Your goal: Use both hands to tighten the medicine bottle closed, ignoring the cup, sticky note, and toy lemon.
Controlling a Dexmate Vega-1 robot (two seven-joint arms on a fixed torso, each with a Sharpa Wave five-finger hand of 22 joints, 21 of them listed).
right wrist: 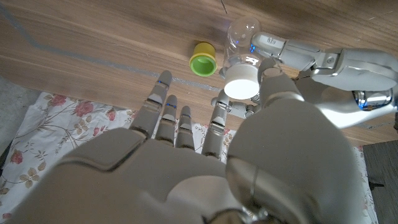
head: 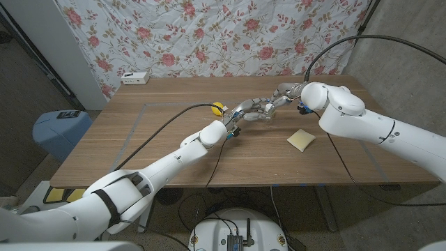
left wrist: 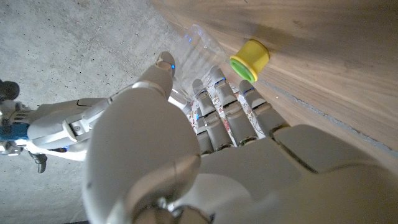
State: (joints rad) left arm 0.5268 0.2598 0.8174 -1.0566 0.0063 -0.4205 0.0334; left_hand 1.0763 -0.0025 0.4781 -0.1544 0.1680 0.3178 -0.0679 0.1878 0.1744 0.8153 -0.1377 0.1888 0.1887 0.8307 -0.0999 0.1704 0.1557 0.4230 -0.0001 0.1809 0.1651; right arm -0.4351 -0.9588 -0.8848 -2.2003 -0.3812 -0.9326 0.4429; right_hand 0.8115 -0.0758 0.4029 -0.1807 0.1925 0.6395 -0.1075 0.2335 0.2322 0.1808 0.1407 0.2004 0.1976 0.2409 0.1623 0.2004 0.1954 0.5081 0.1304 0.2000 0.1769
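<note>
The clear medicine bottle [right wrist: 241, 38] with white cap [right wrist: 241, 81] is gripped by left hand [head: 245, 111] fingers; right hand [head: 279, 97] fingers spread at the cap, which faces that hand.

No legible text, label, brand, number or sign appears in any view. The white device [head: 134, 78] at the far edge of the tabletop [head: 174, 150] carries dark markings too small to read. The medicine bottle [right wrist: 242, 59] shows a clear body and a plain white cap with no readable print.
</note>
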